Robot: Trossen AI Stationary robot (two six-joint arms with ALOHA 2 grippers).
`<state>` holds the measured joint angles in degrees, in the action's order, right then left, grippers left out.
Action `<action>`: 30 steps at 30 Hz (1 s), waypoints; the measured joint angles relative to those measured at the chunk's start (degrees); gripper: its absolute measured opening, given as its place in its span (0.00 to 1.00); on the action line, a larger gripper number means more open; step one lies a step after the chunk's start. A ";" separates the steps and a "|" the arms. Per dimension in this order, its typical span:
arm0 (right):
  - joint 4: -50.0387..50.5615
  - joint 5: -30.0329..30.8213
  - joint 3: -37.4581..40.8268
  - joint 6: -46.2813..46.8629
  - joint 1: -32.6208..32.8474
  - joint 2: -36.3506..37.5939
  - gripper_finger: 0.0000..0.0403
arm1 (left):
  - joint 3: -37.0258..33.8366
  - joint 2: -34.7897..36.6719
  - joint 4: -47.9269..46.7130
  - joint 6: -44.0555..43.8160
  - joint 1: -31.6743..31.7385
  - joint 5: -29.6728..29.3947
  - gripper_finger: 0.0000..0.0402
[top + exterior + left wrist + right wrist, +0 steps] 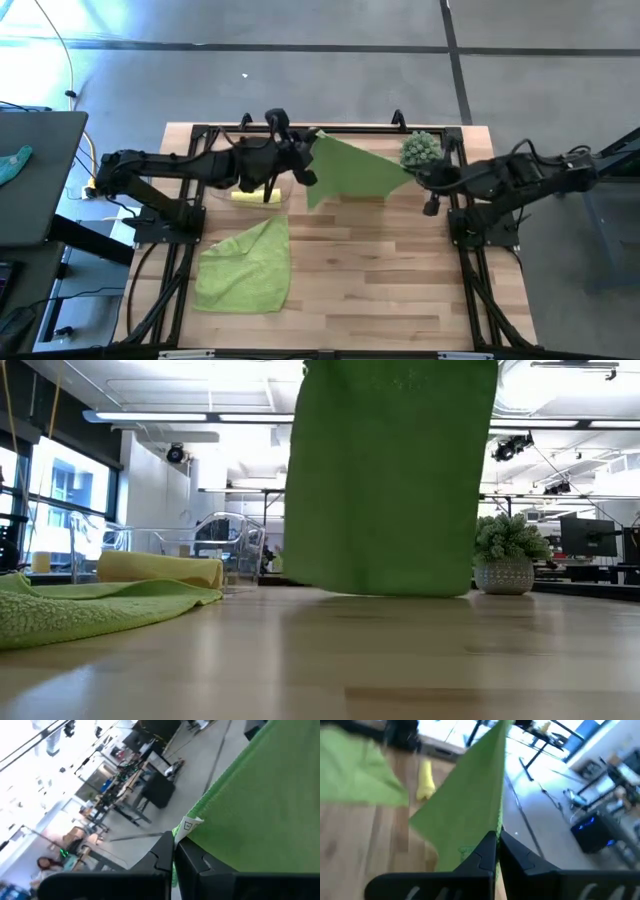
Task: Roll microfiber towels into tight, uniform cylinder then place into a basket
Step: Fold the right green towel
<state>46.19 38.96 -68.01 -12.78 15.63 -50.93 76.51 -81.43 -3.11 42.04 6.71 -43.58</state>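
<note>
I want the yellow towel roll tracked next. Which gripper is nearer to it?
Left. The left gripper holds a green towel corner higher than the yellow roll; the right gripper holds the opposite corner, farther away.

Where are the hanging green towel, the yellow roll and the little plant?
hanging green towel [390, 480]: low view, middle of the cloth.
yellow roll [160, 568]: low view, its long side.
little plant [505, 540]: low view, its leaves.

one towel [355, 170] hangs between both arms, another [246, 266] lies in front, plant [420, 149] at the table's [400, 290] back right.
</note>
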 joint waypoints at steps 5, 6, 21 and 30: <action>-0.17 7.94 -0.30 -11.32 -5.92 -0.09 0.00 | 0.02 -1.20 2.19 4.78 4.04 1.15 0.00; -0.22 8.44 -0.30 -13.37 -7.36 -0.13 0.00 | -0.10 -1.51 2.76 5.28 5.18 1.60 0.00; -2.02 0.80 -0.30 -9.20 -17.33 -0.16 0.00 | -0.02 -3.78 5.14 5.11 6.72 0.22 0.00; 8.37 -15.33 8.03 25.77 -8.83 -0.47 0.00 | -0.09 -4.49 -21.56 -28.06 -3.04 15.92 0.00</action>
<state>54.56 23.63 -59.98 12.99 6.80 -51.39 76.42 -85.92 -24.67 13.99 3.67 -27.66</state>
